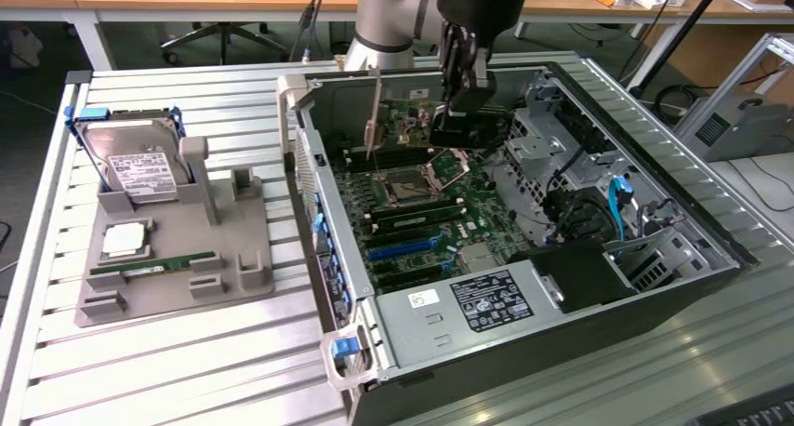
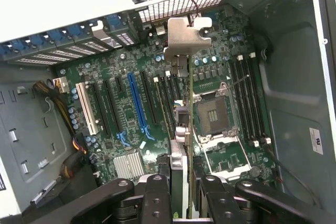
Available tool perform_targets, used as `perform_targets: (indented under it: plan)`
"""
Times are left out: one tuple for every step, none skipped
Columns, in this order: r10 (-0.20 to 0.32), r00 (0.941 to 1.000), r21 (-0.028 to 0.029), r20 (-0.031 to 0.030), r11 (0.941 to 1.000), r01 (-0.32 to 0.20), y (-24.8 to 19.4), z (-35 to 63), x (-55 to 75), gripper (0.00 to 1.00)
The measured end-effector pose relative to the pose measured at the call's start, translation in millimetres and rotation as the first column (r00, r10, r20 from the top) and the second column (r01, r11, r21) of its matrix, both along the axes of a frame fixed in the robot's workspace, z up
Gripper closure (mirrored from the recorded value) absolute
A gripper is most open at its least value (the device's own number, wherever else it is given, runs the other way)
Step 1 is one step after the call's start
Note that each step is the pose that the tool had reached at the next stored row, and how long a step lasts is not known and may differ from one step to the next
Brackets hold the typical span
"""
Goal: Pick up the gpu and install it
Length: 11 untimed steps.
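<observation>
Exterior view. Black two-fingered gripper (image 1: 456, 119) on the grey Universal Robots arm (image 1: 385, 26), lowered inside the open grey metal computer case (image 1: 372, 305), over the far half of the green motherboard (image 1: 416, 217). Clamped between the fingers, edge-on and upright: the gpu, a thin flat green expansion card with a silver metal bracket (image 1: 377, 119), bracket end towards the exterior view's left, close to the case's rear wall. Empty square silver CPU socket (image 1: 407, 186) just below and near the card. Dark memory slots (image 1: 416, 219) nearer the camera. Silver-grey power supply with a white label (image 1: 496, 300) at the case's near end. On the slatted metal table (image 1: 162, 370), at the exterior view's left and well apart from the case, a grey plastic holder (image 1: 236, 249). Standing in it, a boxy hard drive with a white label (image 1: 139, 170); lying in it, a square silver processor (image 1: 126, 240) and a narrow green RAM stick (image 1: 155, 266).

Wrist view. Black gripper (image 2: 181, 192) closed on the gpu (image 2: 178, 166), the jaws narrow, pressing both faces of the thin card. Silver bracket (image 2: 186, 32) at the card's far end, beside the perforated rear grille (image 2: 173, 6). Card above the motherboard (image 2: 210, 77), between the row of black expansion slots with one blue slot (image 2: 135, 103) and the CPU socket (image 2: 215, 114). Whether the card edge touches a slot: cannot tell. Bundled yellow and black cables (image 2: 58, 103) beside the board.
</observation>
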<state>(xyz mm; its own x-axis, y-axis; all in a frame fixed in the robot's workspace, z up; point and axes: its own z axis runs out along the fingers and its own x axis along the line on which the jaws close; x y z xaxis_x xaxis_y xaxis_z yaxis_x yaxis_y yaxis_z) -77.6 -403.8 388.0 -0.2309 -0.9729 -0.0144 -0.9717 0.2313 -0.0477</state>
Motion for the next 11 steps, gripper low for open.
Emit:
perform_targets:
  plan:
    - [0.002,1.0000,0.0000,0.0000,1.0000,-0.002,0.0,0.0,0.0,0.73]
    - [0.006,1.0000,0.0001,0.0000,1.0000,-0.006,0.0,-0.1,0.0,0.73]
    - [0.009,1.0000,0.0000,0.0000,1.0000,-0.009,-0.1,-0.1,0.0,0.73]
    - [0.012,0.9999,0.0000,0.0000,0.9999,-0.012,-0.1,-0.1,0.0,0.73]
    - [0.014,0.9999,0.0000,0.0000,0.9999,-0.014,-0.1,-0.1,0.0,0.73]
    - [0.016,0.9999,0.0000,0.0000,0.9999,-0.016,-0.1,-0.1,0.0,0.73]
    - [0.018,0.9998,0.0000,0.0000,0.9998,-0.018,-0.1,-0.1,0.0,0.73]
    - [0.020,0.9998,0.0000,0.0000,0.9998,-0.020,-0.1,-0.1,0.0,0.73]
    - [0.022,0.9998,0.0000,0.0000,0.9998,-0.022,-0.1,-0.1,0.0,0.73]
    - [0.024,0.9997,0.0000,0.0000,0.9997,-0.024,-0.1,-0.1,0.0,0.73]
    - [0.027,0.9996,0.0000,0.0000,0.9996,-0.027,-0.1,-0.1,0.0,0.73]
